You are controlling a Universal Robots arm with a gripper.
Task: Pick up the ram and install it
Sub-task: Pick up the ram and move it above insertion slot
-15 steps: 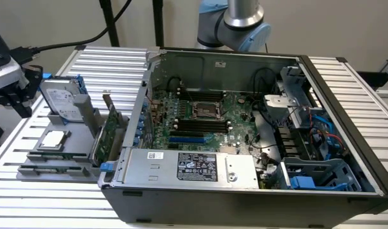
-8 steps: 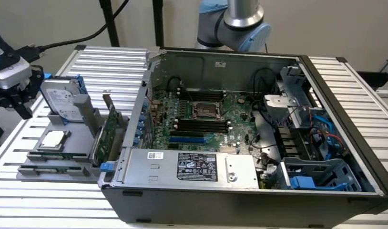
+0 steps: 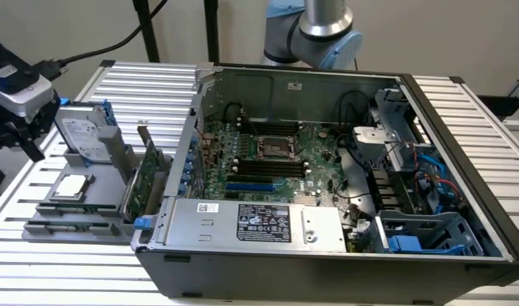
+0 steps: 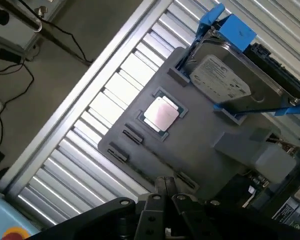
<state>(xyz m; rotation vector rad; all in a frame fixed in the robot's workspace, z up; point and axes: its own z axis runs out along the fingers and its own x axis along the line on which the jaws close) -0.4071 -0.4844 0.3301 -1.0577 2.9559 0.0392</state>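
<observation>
Two ram sticks (image 3: 73, 208) stand on edge in the slots of a grey parts tray (image 3: 115, 191) at the exterior view's left, beside the open computer case (image 3: 328, 255). My gripper (image 3: 20, 139) hangs above the tray's outer side, off to the left of the ram and not touching it. In the wrist view my fingertips (image 4: 165, 187) are pressed together with nothing between them, over the tray (image 4: 200, 145) near its slot clips (image 4: 132, 135). The motherboard's black ram slots (image 3: 268, 167) lie inside the case.
The tray also holds a hard drive in a blue caddy (image 4: 230, 75), a CPU (image 4: 161, 114) and a tall green expansion card (image 3: 140, 182). A power supply (image 3: 251, 223) fills the case's near side. Ribbed metal table (image 3: 115, 268) surrounds everything; a cable (image 3: 106, 48) trails behind.
</observation>
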